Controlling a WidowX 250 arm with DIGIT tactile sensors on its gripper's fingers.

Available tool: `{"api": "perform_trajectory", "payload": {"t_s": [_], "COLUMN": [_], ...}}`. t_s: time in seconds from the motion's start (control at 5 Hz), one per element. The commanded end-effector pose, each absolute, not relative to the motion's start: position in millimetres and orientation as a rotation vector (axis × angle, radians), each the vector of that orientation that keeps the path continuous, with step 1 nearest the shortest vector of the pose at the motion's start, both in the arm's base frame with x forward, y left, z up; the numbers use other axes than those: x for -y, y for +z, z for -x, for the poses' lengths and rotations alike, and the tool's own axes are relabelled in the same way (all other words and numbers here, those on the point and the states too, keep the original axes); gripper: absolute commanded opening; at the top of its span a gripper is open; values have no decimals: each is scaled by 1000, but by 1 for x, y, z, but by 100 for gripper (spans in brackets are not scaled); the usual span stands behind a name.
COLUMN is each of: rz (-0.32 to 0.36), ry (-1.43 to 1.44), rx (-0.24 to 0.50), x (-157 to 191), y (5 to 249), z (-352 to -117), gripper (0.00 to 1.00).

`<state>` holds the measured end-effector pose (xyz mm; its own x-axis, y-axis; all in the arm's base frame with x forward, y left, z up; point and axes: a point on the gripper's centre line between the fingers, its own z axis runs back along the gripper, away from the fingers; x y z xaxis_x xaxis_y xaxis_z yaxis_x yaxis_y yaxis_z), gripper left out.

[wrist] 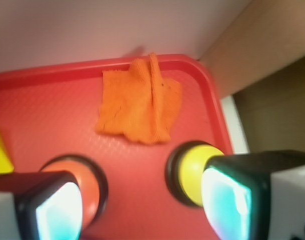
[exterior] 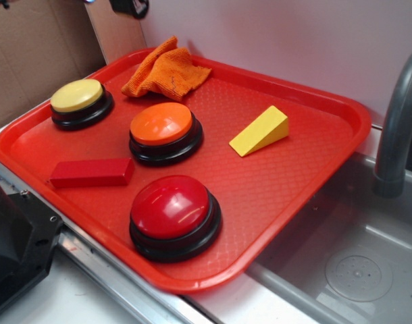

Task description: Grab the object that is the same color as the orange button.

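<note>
The orange cloth rag [exterior: 165, 71] lies crumpled at the far corner of the red tray [exterior: 314, 169]; in the wrist view the rag [wrist: 140, 105] is ahead of me, near the tray's back rim. The orange button [exterior: 164, 131] stands mid-tray; it shows partly behind my left finger [wrist: 87, 182]. My gripper [wrist: 142, 205] is open and empty, high above the tray, its fingers [wrist: 227, 200] wide apart over the gap between the orange and yellow buttons. In the exterior view only a dark part of the arm shows at the top edge.
A yellow button [exterior: 81, 102] [wrist: 190, 172] stands at the tray's left. A larger red button [exterior: 173, 216] is at the front. A red rectangular block [exterior: 91, 172] lies left, a yellow wedge [exterior: 260, 130] right. A sink basin [exterior: 354, 263] and grey faucet [exterior: 398, 121] are on the right.
</note>
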<state>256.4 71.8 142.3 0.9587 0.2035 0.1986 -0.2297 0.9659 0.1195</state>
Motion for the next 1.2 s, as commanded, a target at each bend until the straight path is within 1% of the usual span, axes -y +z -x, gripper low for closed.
{"api": "perform_trajectory", "payload": {"t_s": [0.0,0.2,0.4,0.6,0.8,1.0], "rz": [-180,-176,-119,-32,19,45], "ry": [283,263,287,266,307,320], "rx": [196,186,251,278,261,231], "x": [-122,-133,-132,-128,-130,-131], "y": [103,79,72,63,55,48], "z": [-272,-288,-301,-312,-307,-307], "gripper": [100,100,100,100,0,0]}}
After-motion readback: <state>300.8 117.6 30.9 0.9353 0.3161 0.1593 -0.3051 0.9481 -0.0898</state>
